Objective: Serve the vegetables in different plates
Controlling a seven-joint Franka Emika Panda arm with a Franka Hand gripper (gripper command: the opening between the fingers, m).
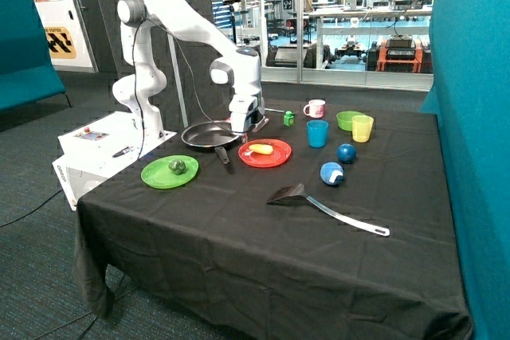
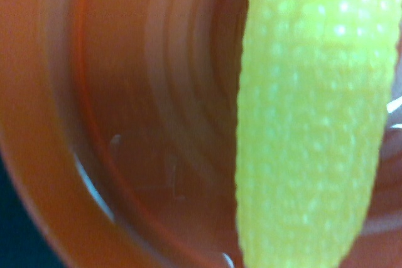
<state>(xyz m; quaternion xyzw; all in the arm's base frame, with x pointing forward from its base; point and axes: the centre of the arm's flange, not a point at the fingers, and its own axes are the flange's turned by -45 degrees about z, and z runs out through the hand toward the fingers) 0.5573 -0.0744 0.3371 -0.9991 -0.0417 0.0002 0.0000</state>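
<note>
- Franka arm's gripper (image 1: 248, 123): poised low over the table, at the near edge of the black frying pan (image 1: 209, 134) and just above the far rim of the red-orange plate (image 1: 275, 160). Whether its fingers are released or clenched cannot be told from either view.
- Pale yellow oblong vegetable (image 1: 261, 149): a toy corn cob lying on the red-orange plate. In the wrist view the cob (image 2: 314, 123) shows a bumpy kernel surface and lies against the plate's ridged orange inner surface (image 2: 125, 92).
- Dark green roundish vegetable (image 1: 177, 166): resting near the middle of the bright green plate (image 1: 155, 174), which sits at the table corner nearest the robot base.
- The two plates lie apart, with the pan's handle between them; each carries one vegetable.
- Other items on the black cloth: a black spatula (image 1: 323, 206) toward the front edge, two blue balls (image 1: 332, 173), a blue cup (image 1: 317, 133), a yellow cup (image 1: 362, 127), a green bowl (image 1: 346, 119), a white mug (image 1: 315, 108) and a small green cube (image 1: 288, 119).
</note>
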